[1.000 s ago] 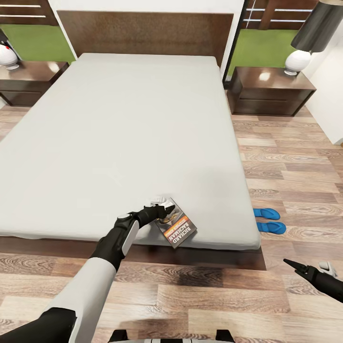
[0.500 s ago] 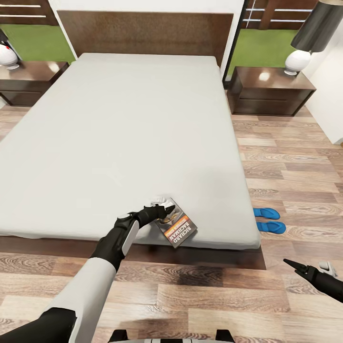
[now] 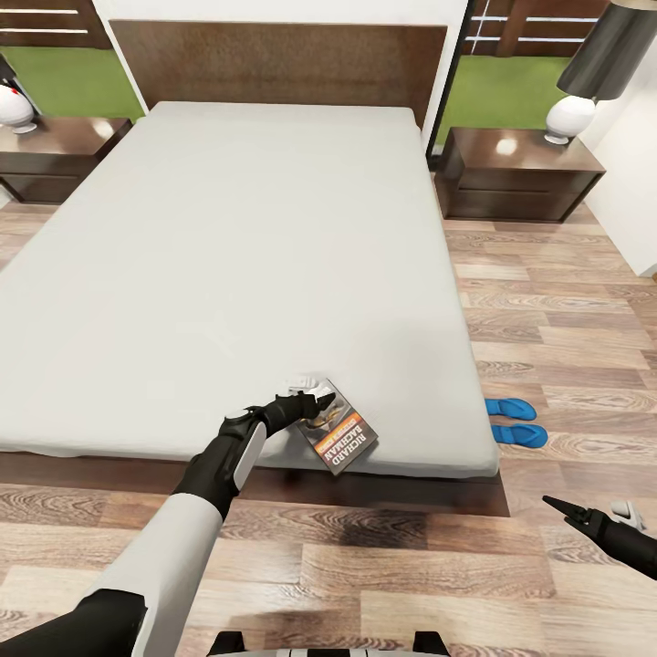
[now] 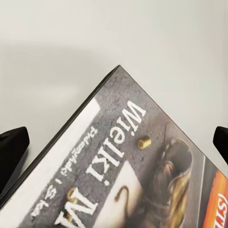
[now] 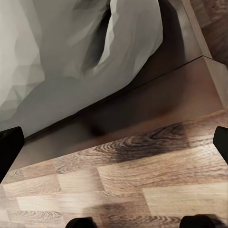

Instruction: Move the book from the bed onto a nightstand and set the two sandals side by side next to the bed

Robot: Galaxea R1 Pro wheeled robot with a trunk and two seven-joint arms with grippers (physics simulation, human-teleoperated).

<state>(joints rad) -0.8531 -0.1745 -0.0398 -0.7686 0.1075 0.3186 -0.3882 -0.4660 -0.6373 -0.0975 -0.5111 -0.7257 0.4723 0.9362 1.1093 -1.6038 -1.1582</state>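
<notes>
One book at foot edge of bed, left pincer spread wide around its corner. Two sandals side by side on floor beside bed. Two nightstands. Right pincer spread wide over floor.

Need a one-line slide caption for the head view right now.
Left gripper at the book near the bed's foot corner; blue sandals lie on the floor beside it.
</notes>
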